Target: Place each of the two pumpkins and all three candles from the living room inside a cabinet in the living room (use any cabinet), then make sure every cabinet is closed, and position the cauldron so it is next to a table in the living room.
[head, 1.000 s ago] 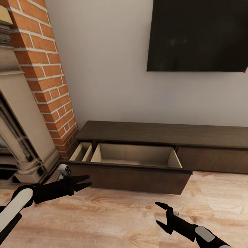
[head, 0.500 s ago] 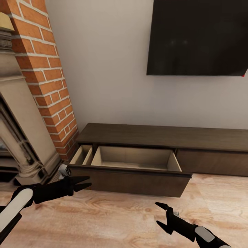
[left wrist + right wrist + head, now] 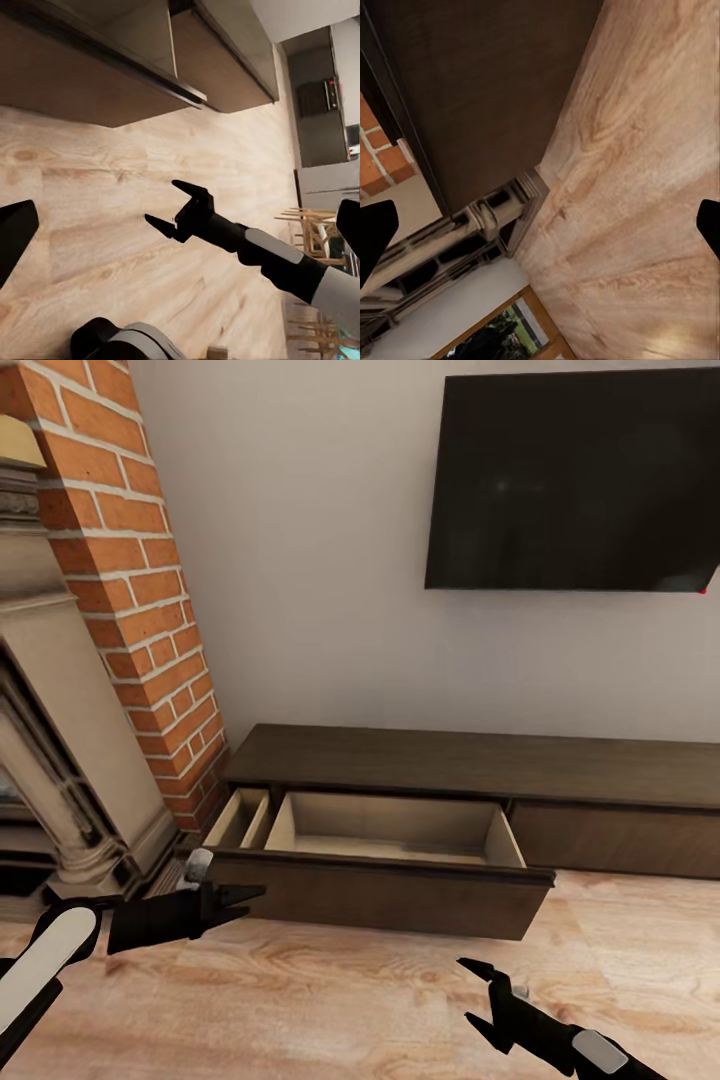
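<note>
The cabinet [image 3: 470,760] is a long, low dark-brown unit against the wall. Its wide left drawer [image 3: 385,885] is pulled out over the floor, and the part of its pale inside that I can see holds nothing. My left gripper [image 3: 250,900] hovers open just in front of the drawer's left corner. My right gripper [image 3: 466,990] is open lower down, above the floor in front of the drawer's right half, and the left wrist view also catches it [image 3: 169,204]. The pumpkins, candles, cauldron and table are out of view.
A stone fireplace [image 3: 50,760] and a brick chimney [image 3: 130,590] stand close on the left of the cabinet. A black TV [image 3: 580,480] hangs on the wall above. Pale wooden floor [image 3: 350,990] stretches in front. Chairs [image 3: 315,232] show far off.
The whole picture has slid down a little, so the camera has moved. The drawer stays pulled out, and both grippers stay open in about the same places.
</note>
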Robot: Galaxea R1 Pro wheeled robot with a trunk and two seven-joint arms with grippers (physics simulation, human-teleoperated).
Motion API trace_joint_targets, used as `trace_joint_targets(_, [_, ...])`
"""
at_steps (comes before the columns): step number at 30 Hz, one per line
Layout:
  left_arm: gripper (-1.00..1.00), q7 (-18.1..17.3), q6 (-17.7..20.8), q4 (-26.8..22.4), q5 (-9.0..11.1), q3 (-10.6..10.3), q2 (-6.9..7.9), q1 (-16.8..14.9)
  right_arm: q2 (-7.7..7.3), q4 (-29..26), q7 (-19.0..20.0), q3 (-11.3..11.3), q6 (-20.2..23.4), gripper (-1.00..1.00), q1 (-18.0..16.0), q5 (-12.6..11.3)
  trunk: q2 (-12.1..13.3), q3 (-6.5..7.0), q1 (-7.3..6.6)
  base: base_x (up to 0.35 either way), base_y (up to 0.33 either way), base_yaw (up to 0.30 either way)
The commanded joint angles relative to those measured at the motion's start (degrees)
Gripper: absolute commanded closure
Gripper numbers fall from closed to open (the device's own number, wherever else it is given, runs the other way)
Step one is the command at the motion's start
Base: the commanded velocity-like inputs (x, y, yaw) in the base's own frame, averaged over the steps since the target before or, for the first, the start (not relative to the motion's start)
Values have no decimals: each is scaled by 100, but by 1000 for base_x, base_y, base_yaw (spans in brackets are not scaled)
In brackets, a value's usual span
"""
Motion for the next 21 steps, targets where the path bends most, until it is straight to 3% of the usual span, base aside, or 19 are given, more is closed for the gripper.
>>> trace_joint_targets(1, [-100, 160, 0, 2, -37, -3, -3, -5, 0, 40, 10, 53, -65, -100, -4, -38, 39, 13, -24, 0, 0, 0])
trace_joint_targets(3, [-100, 606, -4, 2, -20, 3, -19, -5, -3, 94, -31, 65, -174, -100, -4, 1, 120, 49, -67, 0, 0, 0])
trace_joint_targets(9, [-100, 1852, -22, -52, 3, 3, -60, -5, -82, 113, -329, 87, -267, -100, -4, 424, 360, 157, -199, 0, 0, 0])
trace_joint_targets(17, [-100, 3283, -50, -72, -3, -12, -89, -8, -87, 112, -422, 106, -637, -100, -4, 495, 681, 301, -375, 0, 0, 0])
trace_joint_targets(19, [-100, 3566, -50, -76, -3, -17, -118, -11, -93, 105, -458, 158, -712, -100, -4, 506, 761, 337, -419, 0, 0, 0])
trace_joint_targets(21, [-100, 3931, -51, -117, 2, -16, -158, -12, -97, 94, -483, 375, -764, -100, -4, 535, 841, 373, -463, 0, 0, 0])
